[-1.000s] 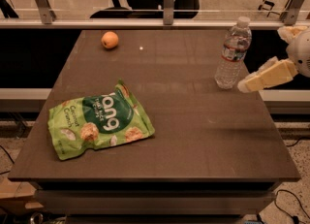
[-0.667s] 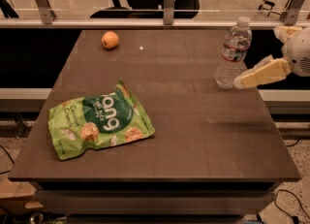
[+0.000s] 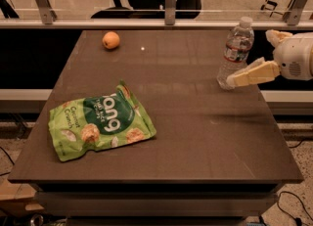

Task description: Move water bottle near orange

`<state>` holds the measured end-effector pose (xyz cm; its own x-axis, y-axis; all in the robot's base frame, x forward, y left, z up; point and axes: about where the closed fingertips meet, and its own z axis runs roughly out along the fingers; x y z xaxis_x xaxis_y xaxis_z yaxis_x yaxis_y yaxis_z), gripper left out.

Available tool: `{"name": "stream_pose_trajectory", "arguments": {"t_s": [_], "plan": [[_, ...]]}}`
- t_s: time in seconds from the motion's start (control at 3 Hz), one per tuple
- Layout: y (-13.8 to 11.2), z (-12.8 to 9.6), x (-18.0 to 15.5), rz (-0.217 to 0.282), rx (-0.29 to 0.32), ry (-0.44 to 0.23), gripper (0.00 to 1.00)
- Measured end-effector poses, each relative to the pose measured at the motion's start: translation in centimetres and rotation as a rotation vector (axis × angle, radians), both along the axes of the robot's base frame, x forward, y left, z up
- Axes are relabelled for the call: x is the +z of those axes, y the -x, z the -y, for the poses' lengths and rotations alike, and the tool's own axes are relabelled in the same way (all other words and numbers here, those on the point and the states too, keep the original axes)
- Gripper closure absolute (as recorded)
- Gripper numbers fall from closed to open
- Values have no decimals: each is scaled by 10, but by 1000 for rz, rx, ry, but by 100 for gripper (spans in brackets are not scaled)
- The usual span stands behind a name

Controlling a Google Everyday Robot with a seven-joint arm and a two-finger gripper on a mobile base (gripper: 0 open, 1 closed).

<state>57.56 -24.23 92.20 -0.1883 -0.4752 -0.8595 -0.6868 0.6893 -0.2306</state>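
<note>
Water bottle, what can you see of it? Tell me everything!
The water bottle is small, clear, ribbed plastic, with a white cap and a white, red and blue label band. It stands upright on the dark table, near the far right edge, well away from the orange. The robot's claw is beside it at the picture's right, open, one pale finger reaching across its base. Whether that finger touches it cannot be told.

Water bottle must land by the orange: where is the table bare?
Bare: the table between orange and water bottle, and front right. Crowded: snack bag front left; gripper beside the bottle at the right edge.
</note>
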Motion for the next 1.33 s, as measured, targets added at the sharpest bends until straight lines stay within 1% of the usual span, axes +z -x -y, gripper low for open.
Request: {"name": "stream_pose_trajectory", "arguments": {"t_s": [0.33, 0.67, 1.0, 1.33], "plan": [[-11, -6, -13, -1, 17, -48, 0], [-23, -13, -24, -5, 44, -80, 0], [-37, -21, -25, 4, 76, -93, 0], [-48, -28, -21, 23, 114, -106, 18]]}}
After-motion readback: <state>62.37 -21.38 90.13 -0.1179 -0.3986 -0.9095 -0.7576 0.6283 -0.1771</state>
